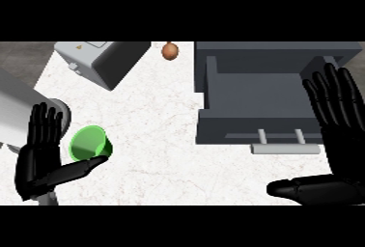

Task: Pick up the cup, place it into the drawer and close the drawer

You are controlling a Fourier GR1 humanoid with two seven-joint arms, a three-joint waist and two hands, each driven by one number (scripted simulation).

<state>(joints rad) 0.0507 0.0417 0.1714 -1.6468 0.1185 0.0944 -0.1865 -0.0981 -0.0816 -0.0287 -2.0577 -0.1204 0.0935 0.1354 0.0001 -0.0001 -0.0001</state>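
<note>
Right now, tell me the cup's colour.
Bright green; the cup shows clearly in the head view.

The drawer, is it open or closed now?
Open. The drawer is pulled out from its grey cabinet, and its inside shows empty.

Cup [90,143]: translucent green, standing upright on the white counter at the view's left, open mouth showing as a bright ring facing up. Drawer [260,99]: dark grey box, pulled open, at the view's upper right; interior bare, walls on three sides visible. Front panel carries a pale grey bar handle [285,148] on two short posts. Cup and drawer well apart.
</note>
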